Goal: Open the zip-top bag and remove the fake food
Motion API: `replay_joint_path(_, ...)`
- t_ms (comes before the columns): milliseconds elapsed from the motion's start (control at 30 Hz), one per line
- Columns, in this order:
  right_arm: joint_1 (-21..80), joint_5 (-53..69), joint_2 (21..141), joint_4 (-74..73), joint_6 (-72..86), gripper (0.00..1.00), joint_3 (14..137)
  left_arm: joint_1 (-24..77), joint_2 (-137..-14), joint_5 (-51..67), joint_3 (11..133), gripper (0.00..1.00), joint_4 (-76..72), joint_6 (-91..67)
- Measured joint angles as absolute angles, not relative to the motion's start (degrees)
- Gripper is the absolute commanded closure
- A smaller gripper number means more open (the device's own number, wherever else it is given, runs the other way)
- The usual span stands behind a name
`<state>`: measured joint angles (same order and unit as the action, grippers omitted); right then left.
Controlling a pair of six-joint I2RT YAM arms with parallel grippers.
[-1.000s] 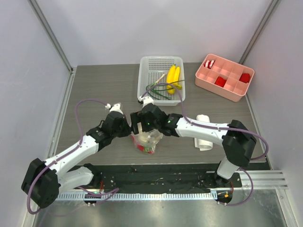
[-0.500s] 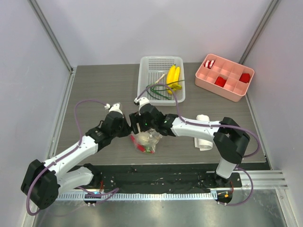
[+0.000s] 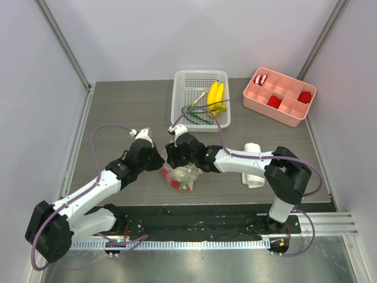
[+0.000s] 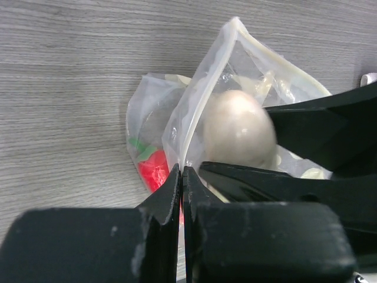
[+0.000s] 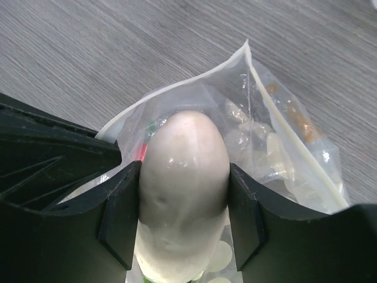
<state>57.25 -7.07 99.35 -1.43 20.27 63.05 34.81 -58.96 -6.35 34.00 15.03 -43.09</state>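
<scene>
No legible text, label, brand, number or sign in any view. Clear zip-top plastic bag (image 5: pixel 283 135): white dots only.

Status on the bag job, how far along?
Done: the bag is open, and the bananas and green stems lie in the white basket. In hand: the left jaws pinch the bag's rim, and the right jaws sit on either side of the white radish in the bag's mouth. To do: lift the radish out, then the red piece deeper in the bag.
</scene>
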Motion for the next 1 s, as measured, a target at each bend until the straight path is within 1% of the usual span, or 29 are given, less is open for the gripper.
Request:
replay_joint_path(67, 57.3, -7.7, 98.1, -1.5, 20.1, 0.83, 62.6, 34.8, -59.0, -6.3, 34.0, 1.00, 15.0, -43.1)
replay_joint_path(367, 57.2, -13.5, 82.7, 0.4, 18.0, 0.88, 63.0, 34.8, -58.8, -6.4, 34.0, 1.00, 15.2, -43.1)
replay_joint_path(533, 54.3, -16.3, 81.7, 4.1, 16.8, 0.89, 68.1, 34.8, -58.6, -6.3, 34.9, 1.00, 16.0, -43.1)
replay_joint_path(700, 45.7, -16.4, 86.9, 6.9, 16.0, 0.89, 75.3, 34.8, -57.7, -6.1, 37.7, 1.00, 19.0, -43.0)
replay_joint_path(767, 41.5, -16.4, 91.8, 7.3, 14.5, 0.89, 80.5, 34.8, -57.4, -6.3, 40.1, 1.00, 21.1, -42.6)
replay_joint_path(967, 35.1, -17.4, 106.0, 8.1, 9.6, 0.87, 92.2, 34.8, -56.9, -7.1, 45.3, 1.00, 24.8, -40.4)
replay_joint_path(1000, 34.5, -17.5, 108.6, 7.9, 9.0, 0.83, 93.8, 34.8, -56.8, -7.3, 45.9, 1.00, 25.3, -40.0)
